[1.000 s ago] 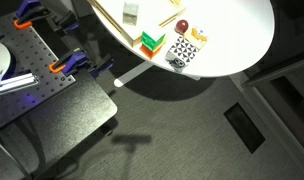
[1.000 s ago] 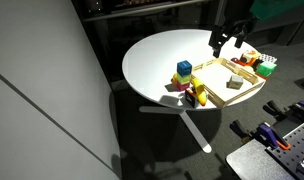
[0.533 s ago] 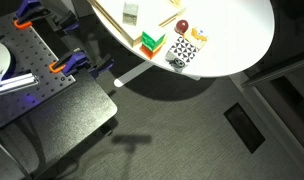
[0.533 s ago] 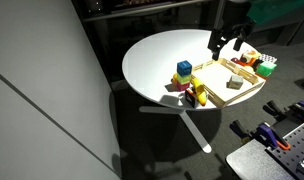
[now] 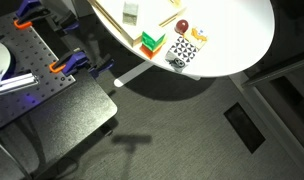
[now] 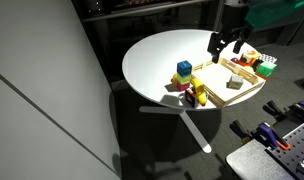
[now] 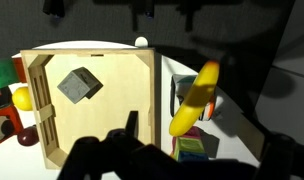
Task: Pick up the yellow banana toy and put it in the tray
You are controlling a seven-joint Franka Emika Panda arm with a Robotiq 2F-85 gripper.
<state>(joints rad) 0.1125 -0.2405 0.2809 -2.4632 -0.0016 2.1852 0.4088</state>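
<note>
The yellow banana toy [image 7: 192, 98] lies on top of a black-and-white patterned block [image 5: 182, 54] beside the tray, outside its rim. It also shows in one exterior view [image 5: 197, 37] [image 6: 190, 88]. The tray [image 7: 90, 55] has a light-wood rim and pale floor; it also shows in an exterior view [image 6: 240, 92]. A grey cube [image 7: 80, 85] lies in it. My gripper [image 6: 224, 44] hovers above the tray's far side, open and empty, apart from the banana. In the wrist view its dark fingers [image 7: 189, 160] frame the bottom edge.
A blue block [image 6: 183, 68] and a green block [image 5: 152, 42] stand by the banana on the round white table [image 6: 162, 55]. Red, green and yellow toys [image 6: 258, 62] sit past the tray's other side. A metal bench with clamps [image 5: 42, 75] stands beside the table.
My gripper has shifted slightly over the tray's far side. The banana and the other toys have not moved.
</note>
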